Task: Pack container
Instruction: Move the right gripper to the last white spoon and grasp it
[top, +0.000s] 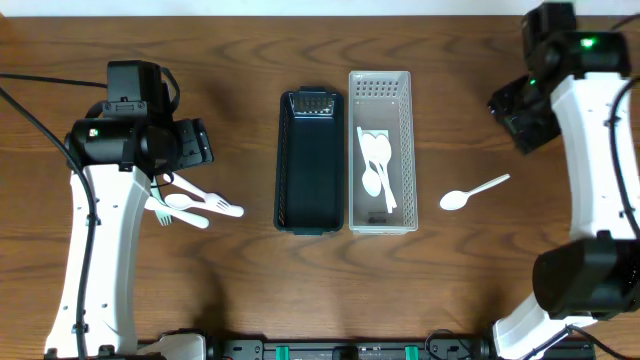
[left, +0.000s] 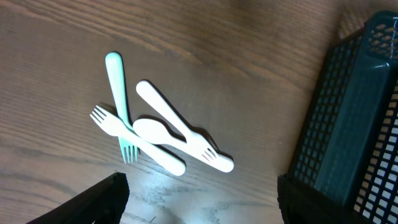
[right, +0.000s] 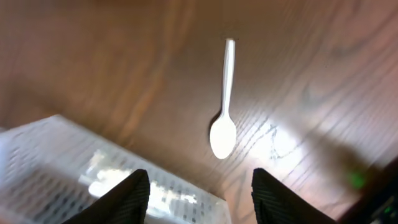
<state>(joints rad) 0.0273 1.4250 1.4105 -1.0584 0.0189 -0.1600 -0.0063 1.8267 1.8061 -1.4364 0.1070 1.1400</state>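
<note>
A black mesh basket (top: 307, 160) and a white mesh basket (top: 381, 90) stand side by side mid-table. White spoons (top: 375, 165) lie in the white one. One loose white spoon (top: 473, 193) rests on the wood to its right; in the right wrist view this spoon (right: 224, 121) lies ahead of my open, empty right gripper (right: 199, 199), which hovers over the wood right of the white basket. On the left lies a pile of plastic forks with a spoon (left: 155, 134). My left gripper (left: 202, 199) hangs open just short of the pile, holding nothing.
The black basket's wall (left: 348, 118) stands close to the right of the left gripper. The left arm (top: 100, 230) and the right arm (top: 600, 160) run along the table's two sides. Bare wood lies between the baskets and each arm.
</note>
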